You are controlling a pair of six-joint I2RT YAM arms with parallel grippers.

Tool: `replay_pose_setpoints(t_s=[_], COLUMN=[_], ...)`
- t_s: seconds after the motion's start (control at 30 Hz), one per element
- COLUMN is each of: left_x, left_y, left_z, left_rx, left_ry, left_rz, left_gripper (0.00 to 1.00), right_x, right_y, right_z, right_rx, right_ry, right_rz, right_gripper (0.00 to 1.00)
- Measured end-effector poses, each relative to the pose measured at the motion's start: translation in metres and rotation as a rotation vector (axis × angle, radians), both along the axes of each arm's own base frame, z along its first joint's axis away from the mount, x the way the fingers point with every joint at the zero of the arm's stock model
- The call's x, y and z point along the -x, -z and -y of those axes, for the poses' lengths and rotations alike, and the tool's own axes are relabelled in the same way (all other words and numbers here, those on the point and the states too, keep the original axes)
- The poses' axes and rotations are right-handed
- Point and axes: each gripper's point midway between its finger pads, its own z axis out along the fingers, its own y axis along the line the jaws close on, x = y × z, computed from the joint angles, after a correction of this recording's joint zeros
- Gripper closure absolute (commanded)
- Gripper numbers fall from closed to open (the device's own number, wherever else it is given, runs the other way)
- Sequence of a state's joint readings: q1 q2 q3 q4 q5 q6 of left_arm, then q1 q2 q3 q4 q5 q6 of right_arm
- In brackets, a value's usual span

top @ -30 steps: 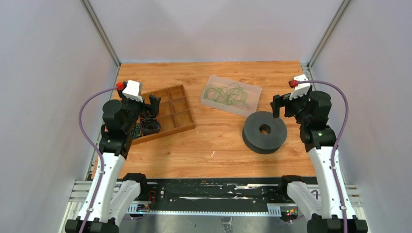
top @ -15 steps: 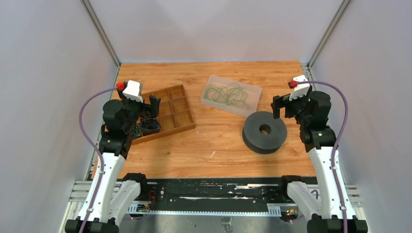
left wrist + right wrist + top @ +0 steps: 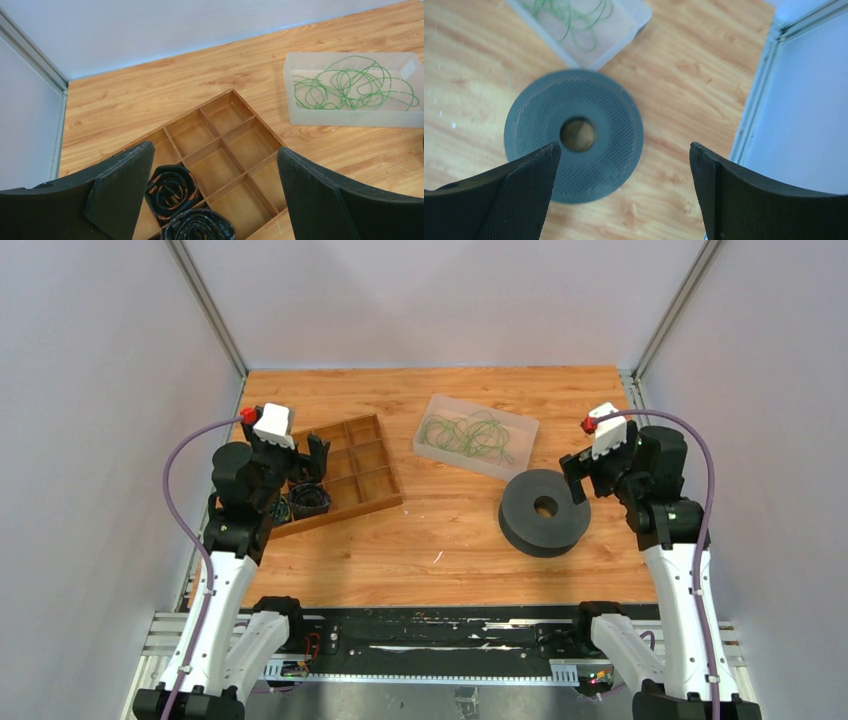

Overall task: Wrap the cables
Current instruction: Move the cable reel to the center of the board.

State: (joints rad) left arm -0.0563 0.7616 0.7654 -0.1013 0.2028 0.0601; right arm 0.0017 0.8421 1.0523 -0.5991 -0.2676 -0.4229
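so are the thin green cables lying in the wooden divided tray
No, the thin olive-green cables lie looped inside the translucent plastic bin, apart from the brown wooden divided tray.

The left arm (image 3: 222, 585) and right arm (image 3: 678, 590) match: white lower segments, chunky black joints above. A thick purple cord (image 3: 166, 475) arcs along each one to a white camera block (image 3: 272, 425) with a red tip (image 3: 246, 417). The left claw (image 3: 215, 150) and right claw (image 3: 624, 147) have broad, black, wedge-shaped fingers (image 3: 524, 200) (a fine dotted grain shows on the right pair). Black bases sit on a silvery rail (image 3: 420, 678).
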Motion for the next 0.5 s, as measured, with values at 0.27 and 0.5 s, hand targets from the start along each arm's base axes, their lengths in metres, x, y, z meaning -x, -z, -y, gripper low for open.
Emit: replay_pose_setpoints(t_s=[0.27, 0.5], left_x=[-0.001, -0.002], left_y=[0.004, 0.004], left_z=[0.006, 0.011], left_rx=[-0.005, -0.006], left_ry=[0.036, 0.066], left_rz=[-0.012, -0.010], left_gripper=[0.02, 0.02], right_x=[0.032, 0.064], right_y=[0.079, 0.143], right_z=[-0.018, -0.060], right_rx=[0.072, 0.144], right_ry=[-0.158, -0.389], right_rz=[-0.278, -0.469], right_gripper=[0.03, 0.03])
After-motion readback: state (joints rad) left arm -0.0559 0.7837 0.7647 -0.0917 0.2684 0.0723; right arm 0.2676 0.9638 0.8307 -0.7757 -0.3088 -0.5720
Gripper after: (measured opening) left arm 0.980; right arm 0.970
